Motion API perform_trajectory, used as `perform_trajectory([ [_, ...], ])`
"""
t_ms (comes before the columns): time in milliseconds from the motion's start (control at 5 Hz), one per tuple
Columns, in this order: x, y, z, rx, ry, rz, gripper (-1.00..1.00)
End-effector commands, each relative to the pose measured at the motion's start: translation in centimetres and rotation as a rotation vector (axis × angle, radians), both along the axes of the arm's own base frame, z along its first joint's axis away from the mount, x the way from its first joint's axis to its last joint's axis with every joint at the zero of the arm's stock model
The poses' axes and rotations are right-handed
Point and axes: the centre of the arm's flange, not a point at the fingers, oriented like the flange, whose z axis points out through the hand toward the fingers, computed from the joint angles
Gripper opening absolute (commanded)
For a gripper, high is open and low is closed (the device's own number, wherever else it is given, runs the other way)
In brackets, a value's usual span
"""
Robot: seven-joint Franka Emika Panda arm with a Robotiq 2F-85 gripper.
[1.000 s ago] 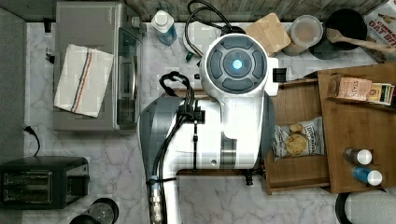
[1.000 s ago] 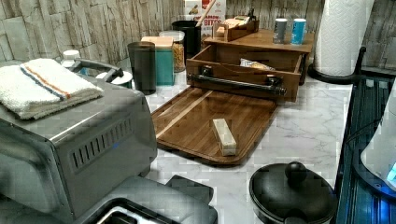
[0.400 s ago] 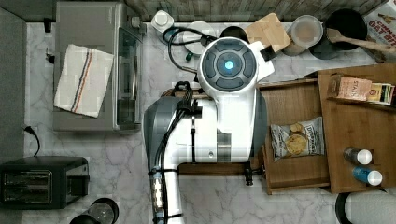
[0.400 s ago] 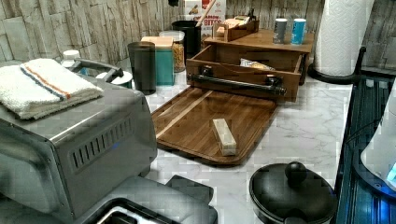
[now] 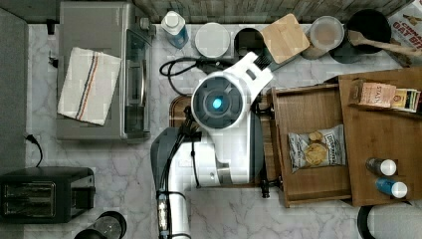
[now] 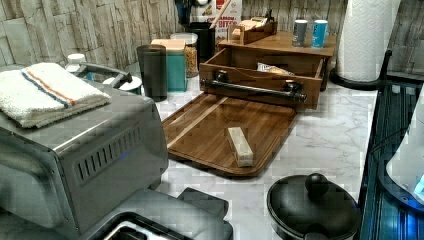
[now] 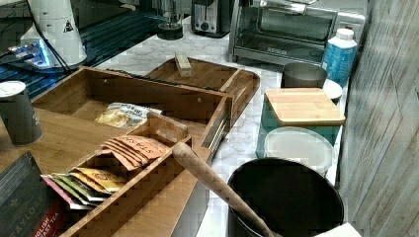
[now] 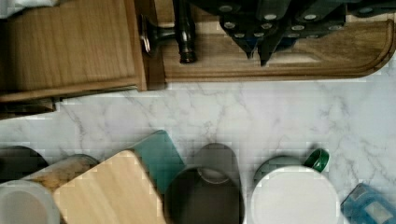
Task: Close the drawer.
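The drawer (image 5: 308, 107) is a brown wooden box pulled out from under the cabinet top, toward the top view's left. A bag of crisps (image 5: 316, 149) lies in it. Its black bar handle (image 6: 252, 89) runs across the front in the left view, and one end of the handle (image 8: 184, 32) appears in the wrist view beside the drawer's corner (image 8: 70, 46). My gripper (image 8: 259, 52) hangs shut with nothing in it over the tray's rim (image 8: 327, 70), a short way from that handle end and not touching it. The white arm (image 5: 217, 103) covers part of the drawer front in the top view.
A flat wooden tray (image 6: 200, 135) with a small wooden block (image 6: 240, 145) lies before the drawer. A teal box with a wooden lid (image 5: 284, 37), a dark cup (image 5: 249, 40) and a white-lidded mug (image 5: 212, 40) line the back wall. A toaster oven (image 5: 99, 69) stands at the top view's left.
The arm's wrist has come lower down, turning as it went. The drawer, the tray and the block have not moved.
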Motion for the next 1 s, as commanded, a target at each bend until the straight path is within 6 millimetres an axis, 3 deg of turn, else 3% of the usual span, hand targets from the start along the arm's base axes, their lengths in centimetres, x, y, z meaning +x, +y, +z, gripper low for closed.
perform_trajectory([
  [200, -5.0, 0.3, -10.6, -0.009, 0.129, 0.104, -1.00],
  [400, -5.2, -1.5, -12.2, -0.012, 0.121, 0.101, -1.00],
  [800, -5.0, -3.4, -15.6, 0.030, 0.115, 0.082, -1.00],
  [1000, -4.9, -6.0, -16.5, 0.099, 0.189, 0.055, -1.00],
])
